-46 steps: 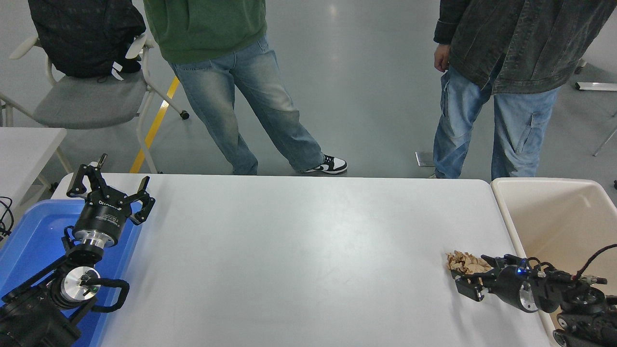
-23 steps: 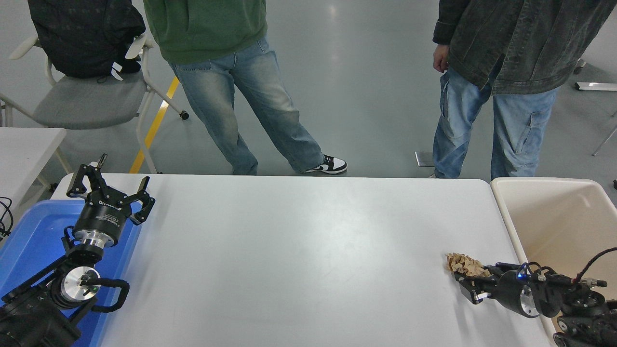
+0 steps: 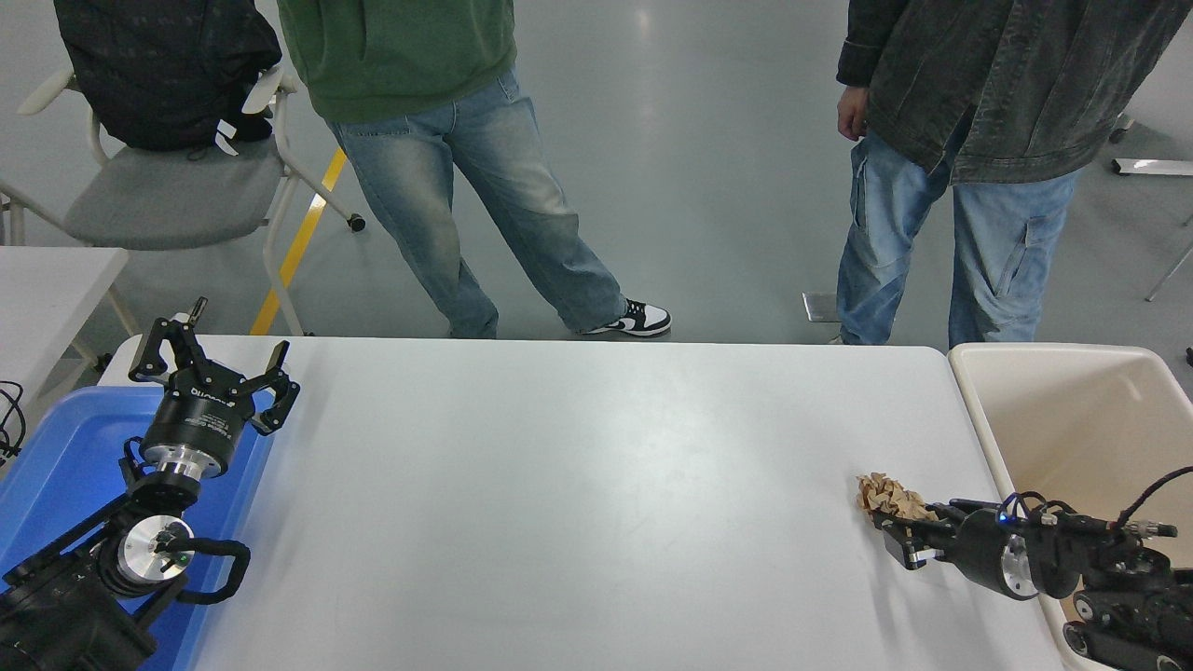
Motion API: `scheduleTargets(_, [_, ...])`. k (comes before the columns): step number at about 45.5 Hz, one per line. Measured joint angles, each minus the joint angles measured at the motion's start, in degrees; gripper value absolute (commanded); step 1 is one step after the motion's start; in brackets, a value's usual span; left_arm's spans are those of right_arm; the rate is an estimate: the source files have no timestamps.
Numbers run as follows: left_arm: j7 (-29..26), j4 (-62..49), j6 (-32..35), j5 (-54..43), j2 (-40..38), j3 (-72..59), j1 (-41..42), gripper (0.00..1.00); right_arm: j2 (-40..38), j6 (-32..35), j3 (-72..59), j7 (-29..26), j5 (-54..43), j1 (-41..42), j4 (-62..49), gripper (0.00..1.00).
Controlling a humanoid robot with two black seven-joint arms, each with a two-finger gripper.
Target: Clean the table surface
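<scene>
The table surface [image 3: 578,485] is a wide white top that fills the lower half of the head view. Near its right edge is a crumpled wad of brown paper [image 3: 884,496]. My right gripper [image 3: 893,527] comes in low from the lower right and is shut on the wad's near side; most of the paper sticks out beyond the fingertips. My left gripper [image 3: 211,362] stands open and parked at the far left, above the edge of a blue tray [image 3: 65,447].
A beige plastic bin [image 3: 1072,410] stands against the table's right end, just beside my right arm. Two people in jeans [image 3: 485,205] [image 3: 941,233] stand at the far side. A grey chair [image 3: 158,196] and a small white table [image 3: 47,280] are at the upper left.
My right gripper went from open around the brown paper to shut on it, and the wad has shifted slightly up and left. The left arm has not moved.
</scene>
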Motion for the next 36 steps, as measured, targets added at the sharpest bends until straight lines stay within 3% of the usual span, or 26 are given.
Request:
scheduleTargets(16, [0.0,0.0,0.0,0.0,0.0,0.0,0.0,0.99,-10.2,3.3,0.4,0.1,4.5,7.1,16.4,0.00])
scheduleTargets(36, [0.0,0.0,0.0,0.0,0.0,0.0,0.0,0.99,-23.0,6.5,2.7,0.7,8.4,11.6,29.0,0.00])
